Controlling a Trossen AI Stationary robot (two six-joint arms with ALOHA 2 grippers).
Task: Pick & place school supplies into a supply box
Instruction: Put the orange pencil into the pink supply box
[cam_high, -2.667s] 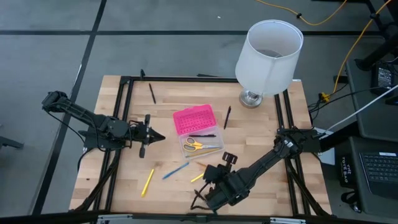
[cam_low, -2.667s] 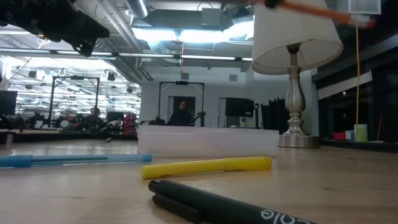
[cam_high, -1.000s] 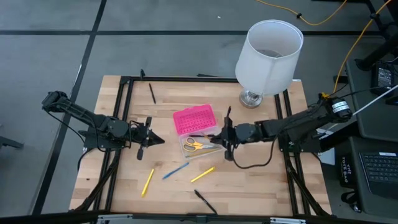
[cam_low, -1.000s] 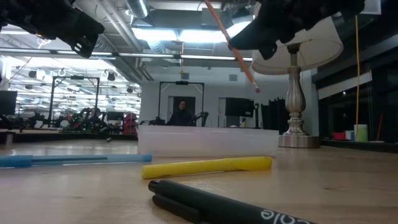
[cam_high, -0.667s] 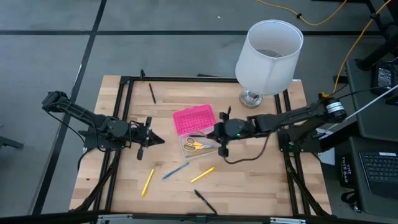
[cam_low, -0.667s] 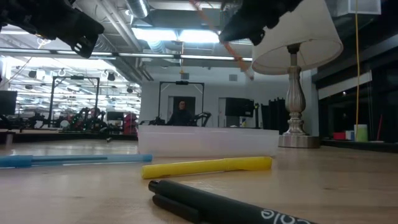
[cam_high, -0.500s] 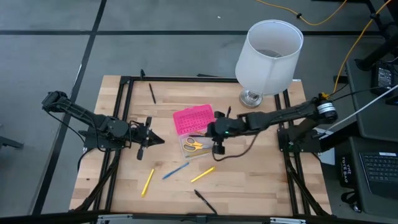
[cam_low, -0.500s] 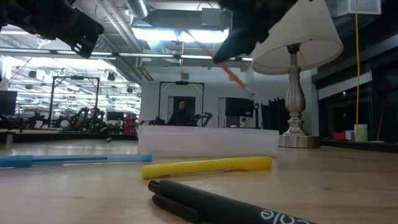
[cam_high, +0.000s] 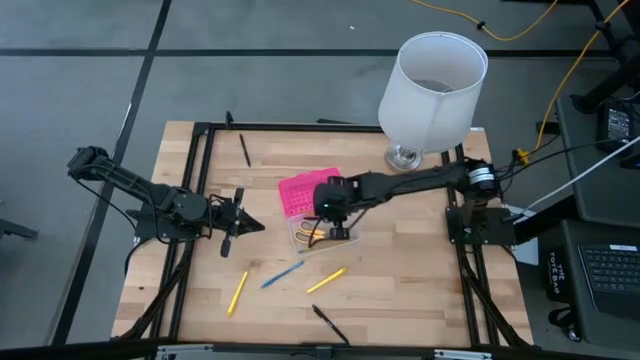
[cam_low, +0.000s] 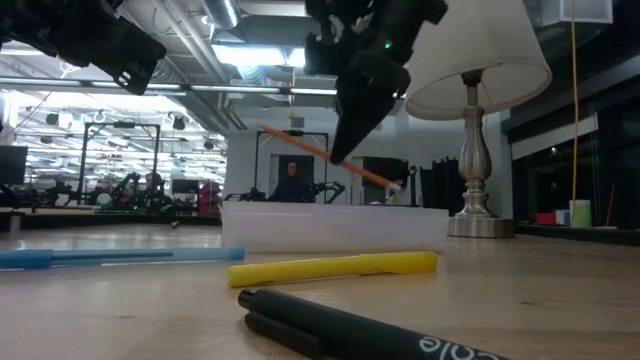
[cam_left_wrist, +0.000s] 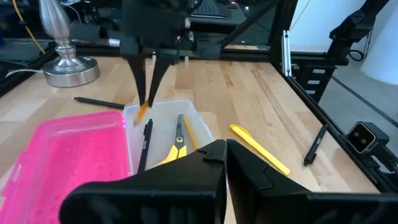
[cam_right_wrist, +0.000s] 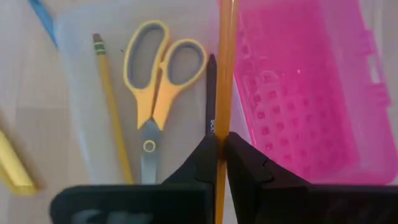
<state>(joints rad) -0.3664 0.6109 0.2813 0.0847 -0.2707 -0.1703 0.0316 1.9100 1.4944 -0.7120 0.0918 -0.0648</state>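
While the thin orange pencil (cam_right_wrist: 224, 81) is pinched between the nearly closed fingers of the right gripper (cam_right_wrist: 221, 152), it is held directly above the clear plastic base of the supply box (cam_right_wrist: 81, 74), whose bright pink textured lid (cam_right_wrist: 298, 93) lies open just beside it. In the right wrist view the pencil's long axis is seen to run parallel to the box's long side and to the black pen (cam_right_wrist: 211, 106) already inside, over the strip between the yellow-handled scissors (cam_right_wrist: 158, 81) and the lid. In the low view the pencil (cam_low: 325, 157) is tilted, one end lower, and hangs just above the box rim (cam_low: 335, 212) without touching it. A short descent and release is judged to be all that remains for this item. The left gripper (cam_high: 240, 220), fully closed and empty, is parked near the table's left side, farther from the box than the right.
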